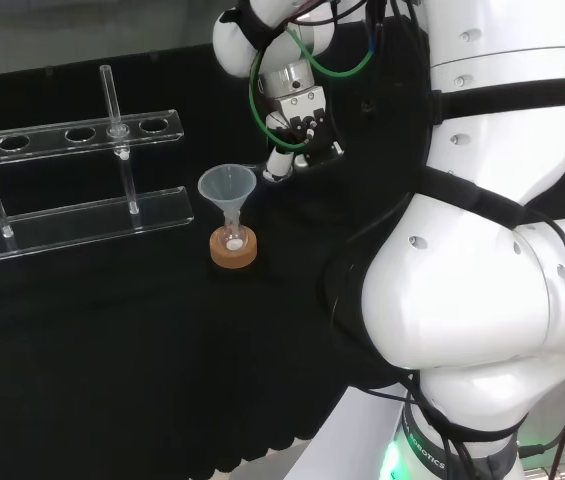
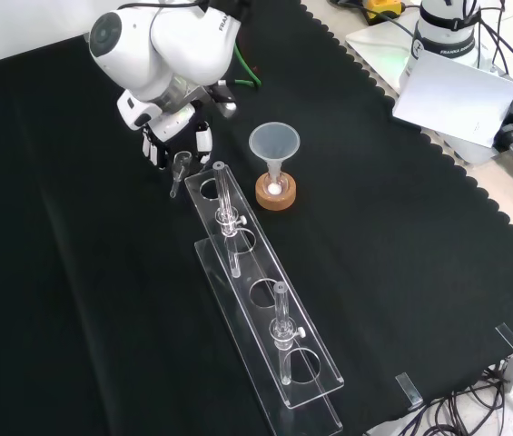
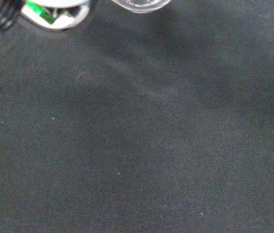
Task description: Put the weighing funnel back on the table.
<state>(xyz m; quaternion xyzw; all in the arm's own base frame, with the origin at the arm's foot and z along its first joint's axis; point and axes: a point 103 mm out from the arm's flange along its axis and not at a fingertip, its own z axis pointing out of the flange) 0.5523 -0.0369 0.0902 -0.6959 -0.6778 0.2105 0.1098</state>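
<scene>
Where the robot hand (image 2: 179, 127) hangs at the upper left of the front view, the weighing funnel (image 2: 181, 169) shows just beneath it, low over the desk (image 2: 74, 300); whether it is gripped I cannot tell; right of them stand the rack (image 2: 254, 266) and the funnel (image 2: 274, 143).

black cloth (image 2: 74, 300) under rack (image 2: 261, 265), cork ring (image 2: 276, 193)

White arm (image 1: 462, 290) bent forward and down, wrist lowered; hand (image 2: 176, 129) low, palm downward
</scene>
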